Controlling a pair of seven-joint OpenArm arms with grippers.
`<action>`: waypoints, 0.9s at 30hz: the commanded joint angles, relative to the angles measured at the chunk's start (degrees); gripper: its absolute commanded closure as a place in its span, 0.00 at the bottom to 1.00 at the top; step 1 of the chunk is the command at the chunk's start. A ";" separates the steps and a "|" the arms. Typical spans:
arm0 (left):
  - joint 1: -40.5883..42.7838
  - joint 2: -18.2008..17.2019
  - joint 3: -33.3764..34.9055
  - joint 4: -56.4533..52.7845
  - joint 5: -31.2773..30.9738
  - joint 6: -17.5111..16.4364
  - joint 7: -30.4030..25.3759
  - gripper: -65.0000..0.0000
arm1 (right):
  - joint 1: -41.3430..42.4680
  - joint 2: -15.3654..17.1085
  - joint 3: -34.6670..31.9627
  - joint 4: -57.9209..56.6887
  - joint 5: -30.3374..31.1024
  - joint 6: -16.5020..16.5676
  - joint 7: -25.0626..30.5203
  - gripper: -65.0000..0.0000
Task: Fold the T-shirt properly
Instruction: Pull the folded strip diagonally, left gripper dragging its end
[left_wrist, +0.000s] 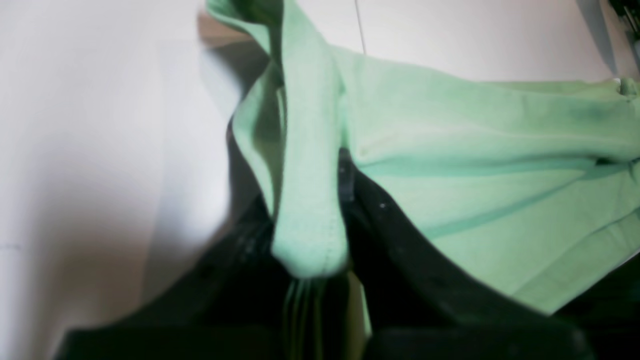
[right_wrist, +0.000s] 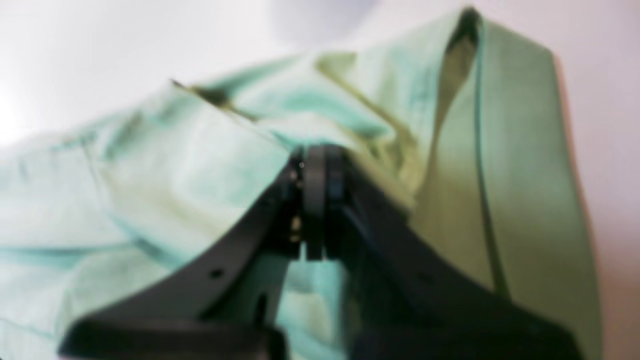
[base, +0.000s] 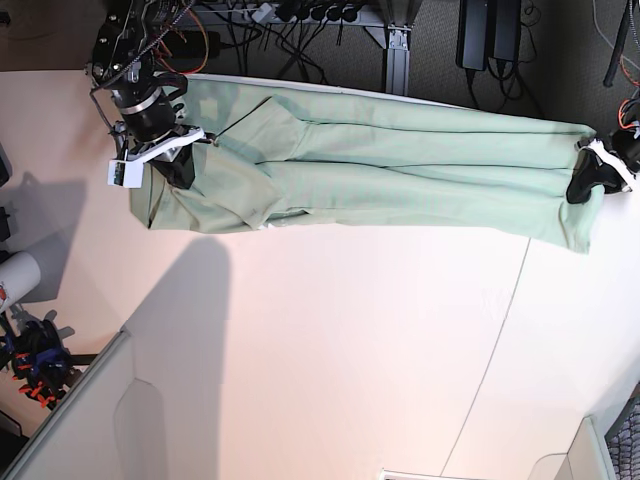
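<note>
T-shirt (base: 400, 160) lying stretched across far part of worktop (base: 330, 340), running left to right in base view. Right tool (base: 185, 150) sitting at shirt's left end, closed and holding nothing. Left tool (base: 590, 175) sitting at shirt's right end, gripping bunched fold (left_wrist: 310, 220) between fingers. Folded flap lying over shirt near left end. Cables (base: 300, 15) hanging behind worktop's far edge.
</note>
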 joint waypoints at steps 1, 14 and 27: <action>-1.11 -0.52 0.26 -0.11 3.45 -0.01 3.21 1.00 | 1.16 0.72 0.46 1.29 0.98 0.04 1.29 1.00; -20.94 -1.01 0.72 -16.48 9.40 -0.01 -0.35 1.00 | 3.54 0.85 0.66 6.71 1.14 0.07 -0.04 1.00; -40.46 -3.21 4.87 -34.38 22.16 0.98 -11.02 1.00 | 3.21 0.90 1.84 6.82 3.69 0.07 -1.44 1.00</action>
